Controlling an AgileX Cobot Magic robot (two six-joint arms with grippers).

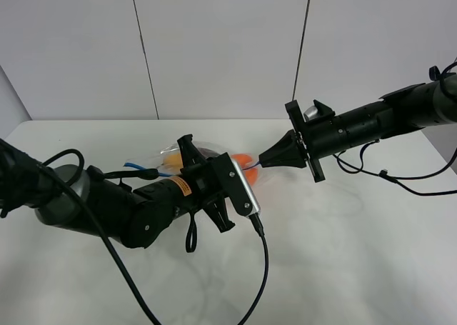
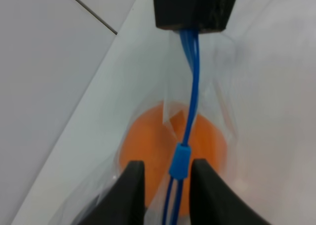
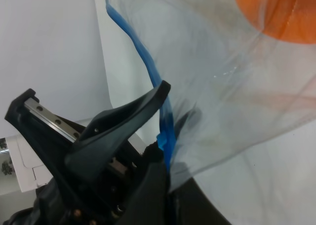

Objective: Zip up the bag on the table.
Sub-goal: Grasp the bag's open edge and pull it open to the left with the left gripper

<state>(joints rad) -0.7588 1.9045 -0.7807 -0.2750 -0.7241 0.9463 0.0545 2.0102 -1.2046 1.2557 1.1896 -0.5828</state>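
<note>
The bag (image 1: 161, 158) lies on the table (image 1: 343, 253), floppy and slick we judge, best taken by the slider (image 2: 179, 159); beyond it our right gripper (image 1: 264, 161) clamps the zip strip (image 2: 193, 86); our left gripper (image 2: 167, 163) straddles the slider, 2 jaws slightly apart, holding nothing

Both arms are showing matte black, rounded casings. The left arm (image 1: 107, 203) is wearing an orange label (image 1: 183, 187) and carrying a silver camera box (image 1: 243, 186). The right claw (image 1: 265, 159) is tapering to a wedge of black fingers. Thin black cables (image 1: 266, 264) are trailing from both.
</note>
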